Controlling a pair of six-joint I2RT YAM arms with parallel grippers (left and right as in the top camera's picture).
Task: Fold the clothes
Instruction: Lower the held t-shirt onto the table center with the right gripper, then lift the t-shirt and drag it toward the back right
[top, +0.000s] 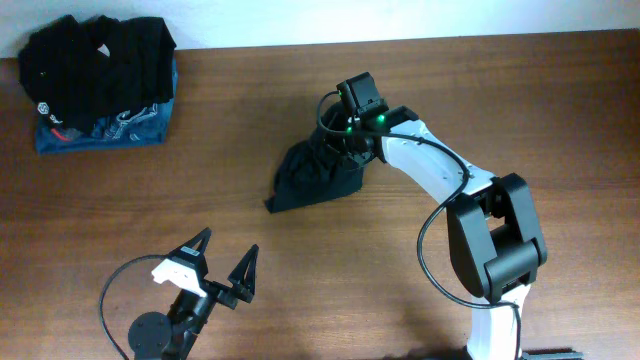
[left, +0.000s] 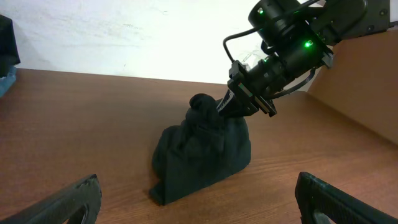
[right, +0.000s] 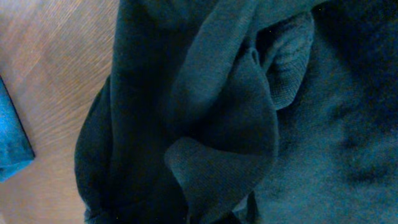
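Here we are at the middle of the tabletop, where the clothes, one plain black soft garment, sit in a crumpled heap, nowhere near flat. The right pincer reaches in from 5 o'clock and is clamped tight on a bunch of cloth at the heap's 1 o'clock edge. From the left wrist view that bunch stands up in a peak under the tips, and the rest slumps down to the wood. The right wrist view is mostly dark folds, so the fingers themselves are hidden there. Down at 7 o'clock the left pincer hovers with its jaws spread wide, holding nothing, well apart from the garment. Off at 10 o'clock a black ribbed garment lies on a blue garment, a pile that plays no part here. My read: this is the opening step, getting hold of the heap so it can be shaken out and spread, and no fold is made yet. The next move looks like a lift and a drag by the right arm to open the cloth. The left would come in toward 12 o'clock for a free edge or corner. One risk is pinching several layers at once.
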